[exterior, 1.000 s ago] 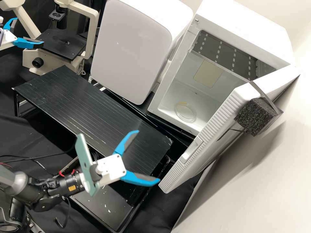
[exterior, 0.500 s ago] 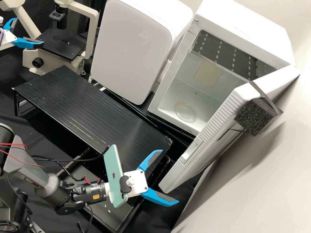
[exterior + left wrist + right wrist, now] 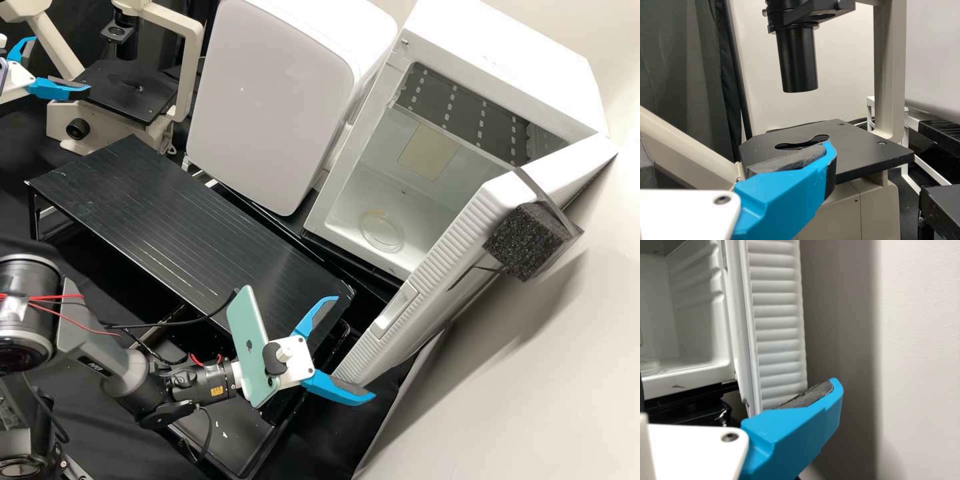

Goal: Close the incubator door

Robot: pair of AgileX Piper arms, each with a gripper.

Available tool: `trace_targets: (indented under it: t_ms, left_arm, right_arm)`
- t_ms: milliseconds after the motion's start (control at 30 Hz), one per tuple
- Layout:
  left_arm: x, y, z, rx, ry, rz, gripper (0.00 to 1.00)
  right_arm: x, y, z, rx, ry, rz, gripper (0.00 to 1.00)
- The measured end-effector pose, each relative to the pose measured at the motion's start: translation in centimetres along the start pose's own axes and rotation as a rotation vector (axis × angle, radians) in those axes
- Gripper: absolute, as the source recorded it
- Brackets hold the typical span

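Right tool [image 3: 355,349], spread wide, has moved rightward at lower centre — one finger [image 3: 337,391] now overlaps the incubator door [image 3: 437,267]. It's still open, so I'd judge pushing comes next.

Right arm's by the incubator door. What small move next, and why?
I'd probably ease the right end effector slightly forward, one finger between the incubator door and wall: the door stands open, and that fingertip shows just past its free edge, wall side, a likely spot for pushing it shut.
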Motion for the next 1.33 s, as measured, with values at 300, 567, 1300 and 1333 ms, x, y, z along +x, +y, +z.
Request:
trace_targets:
  t_ms: [300, 567, 1300, 1333]
  left_arm:
    - [0.0, 0.0, 0.0, 0.000, 0.000, 0.000, 1.00]
    - [0.0, 0.0, 0.0, 0.000, 0.000, 0.000, 1.00]
    - [0.0, 0.0, 0.0, 0.000, 0.000, 0.000, 1.00]
    - [0.0, 0.0, 0.0, 0.000, 0.000, 0.000, 1.00]
  right_arm:
    - [-0.1, 0.1, -0.3, 0.038, 0.015, -0.003, 1.00]
    - [-1.8, 0.2, -2.5, 0.221, 0.092, -0.095, 1.00]
    - [-8.9, -1.8, -8.9, 0.267, 0.431, -0.192, 1.00]
    - [-9.0, -2.0, -8.9, 0.270, 0.432, -0.201, 1.00]
